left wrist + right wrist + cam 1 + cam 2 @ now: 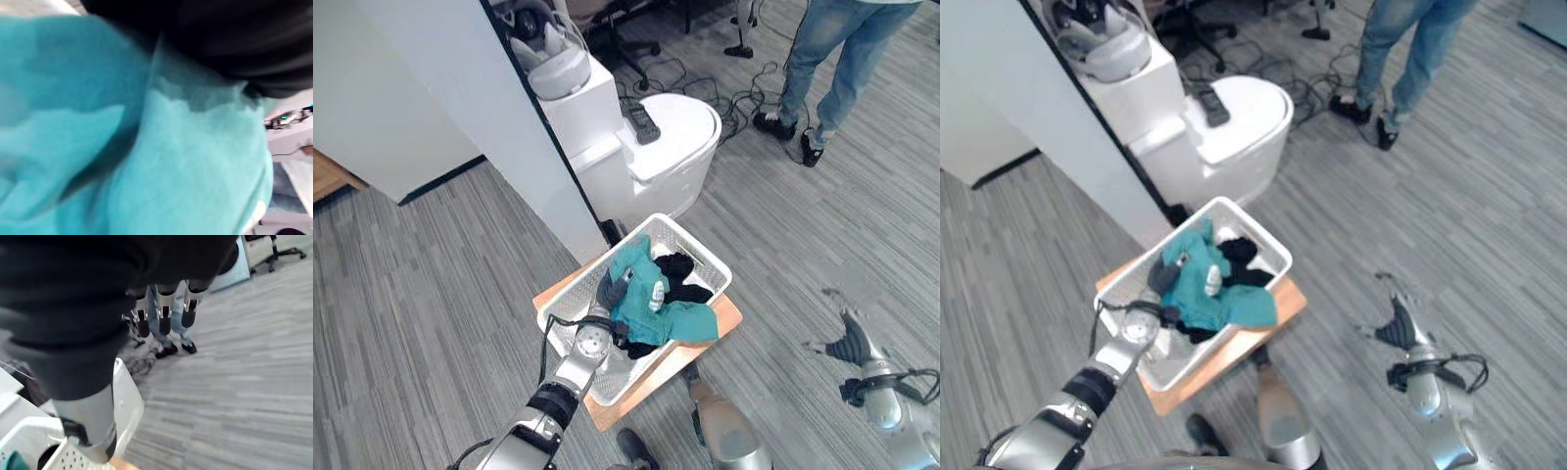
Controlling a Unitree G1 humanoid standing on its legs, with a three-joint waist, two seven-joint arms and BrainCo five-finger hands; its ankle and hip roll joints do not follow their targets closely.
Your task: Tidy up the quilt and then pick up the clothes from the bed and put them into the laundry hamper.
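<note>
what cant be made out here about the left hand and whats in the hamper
- Left hand: in the eye views the teal garment drapes over its fingers; the left wrist view shows teal cloth up close, so the grip is unreadable.
- Black clothes: partly buried under the teal garment, so how many pieces cannot be told.
- Hamper floor: covered by clothes.
- Person: cut off by the top edge.

Grey striped carpet floor (431,284), a white partition wall (460,98), a white round-ended cabinet (656,157), and a person's legs (832,59) beyond.
</note>
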